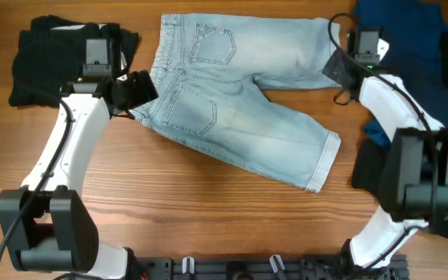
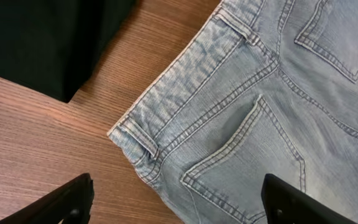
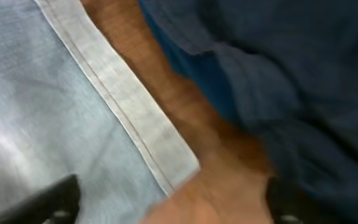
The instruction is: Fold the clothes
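Both claws (image 2: 176, 202) (image 3: 176, 200) wide open over shorts (image 1: 239, 109)

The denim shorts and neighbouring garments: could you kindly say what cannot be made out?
Overhead: black garment, partly behind the left arm, type unclear.
Overhead: navy garment, cut off by the top edge.
Right wrist: blurred; hem stitching of the denim shorts unreadable.

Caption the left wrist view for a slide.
Open left gripper over a waistband corner of denim shorts, black garment nearby.
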Controlling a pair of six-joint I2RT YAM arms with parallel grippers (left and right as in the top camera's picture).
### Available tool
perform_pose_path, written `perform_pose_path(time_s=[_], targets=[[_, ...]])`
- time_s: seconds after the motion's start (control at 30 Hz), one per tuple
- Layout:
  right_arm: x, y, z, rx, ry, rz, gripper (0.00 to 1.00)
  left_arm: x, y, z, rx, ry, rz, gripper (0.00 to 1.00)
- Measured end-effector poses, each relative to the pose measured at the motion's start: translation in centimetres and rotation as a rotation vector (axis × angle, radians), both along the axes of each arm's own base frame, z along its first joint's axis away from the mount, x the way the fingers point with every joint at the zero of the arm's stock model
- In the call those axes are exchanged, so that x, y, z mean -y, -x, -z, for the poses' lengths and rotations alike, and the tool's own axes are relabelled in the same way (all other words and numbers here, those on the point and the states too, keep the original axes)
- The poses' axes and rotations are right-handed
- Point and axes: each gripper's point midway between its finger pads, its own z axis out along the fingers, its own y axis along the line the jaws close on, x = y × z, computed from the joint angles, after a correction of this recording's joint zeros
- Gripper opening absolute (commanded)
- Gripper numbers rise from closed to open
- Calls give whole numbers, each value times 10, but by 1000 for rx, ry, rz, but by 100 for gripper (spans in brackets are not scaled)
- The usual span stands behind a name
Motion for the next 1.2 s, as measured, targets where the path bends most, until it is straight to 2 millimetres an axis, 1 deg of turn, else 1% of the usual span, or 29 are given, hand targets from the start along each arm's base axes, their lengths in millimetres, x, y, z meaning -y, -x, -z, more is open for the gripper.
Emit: perform_pose_path(time_s=[0.1,0.17,0.23,0.3,0.37,0.43,0.5,0.6,0.7,0.83,0.93,1.07,1.13,1.2], targets=[[0,13,-16,-17,-2,0,100,0,1,0,-4,0,0,91],[-5,22,-34,-12,-24,-13,100,0,2,1,-11,0,0,93],[-12,31,-56,8,-61,-38,100,0,6,3,-26,1,-4,94],[-24,43,-82,33,-100,-73,100,0,11,5,-50,6,-15,96],[-35,52,-97,46,-120,-104,100,0,17,8,-77,8,-23,97],[-52,65,-108,32,-131,-151,100,0,26,11,-116,13,-30,98],[-70,79,-107,-13,-131,-201,100,2,32,13,-141,27,-32,99],[-95,98,-100,-93,-129,-266,100,5,40,15,-177,44,-26,99],[-115,119,-91,-178,-140,-325,100,7,49,17,-217,55,-21,100],[-138,146,-83,-278,-153,-388,100,8,59,19,-257,53,-5,100],[-160,160,-80,-318,-164,-446,100,8,63,20,-270,45,19,100],[-200,182,-78,-350,-163,-564,100,8,63,20,-270,35,50,100],[-217,190,-77,-353,-165,-603,100,8,62,20,-262,27,73,100],[-224,196,-71,-358,-170,-612,100,8,58,19,-241,19,95,100]])
